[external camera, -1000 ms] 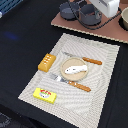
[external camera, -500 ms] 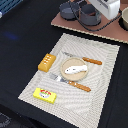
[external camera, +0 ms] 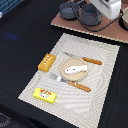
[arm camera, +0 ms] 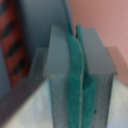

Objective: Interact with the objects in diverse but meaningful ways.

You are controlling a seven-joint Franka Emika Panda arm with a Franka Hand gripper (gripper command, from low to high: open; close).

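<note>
You see the gripper (arm camera: 79, 75) in the wrist view with its two green pads (arm camera: 75, 70) partly open and nothing between them. In the exterior view the arm's white body (external camera: 106, 7) sits at about 1 o'clock, above the grey pots (external camera: 80, 12), well apart from the food.

The objects are laid like a small meal on the striped placemat (external camera: 107, 75). The tan plate (external camera: 75, 69) is in the middle and the white fish (external camera: 75, 68) lies on it. The orange-handled knife (external camera: 92, 61) lies just beside the plate at 2 o'clock. An orange-handled fork (external camera: 71, 83) lies at 6 o'clock from the plate, close to the rim, as cutlery is set for eating. The orange bread loaf (external camera: 46, 62) is at 9 o'clock, near the mat's edge. The yellow red-labelled block (external camera: 44, 94) is at 7 o'clock, near the mat's corner.

I judge that you have good room over the mat at 4 o'clock, where the cloth is bare. Around the plate it is tight, because knife and fork are close to the rim. The pots stand close together, so a descent there needs care.
</note>
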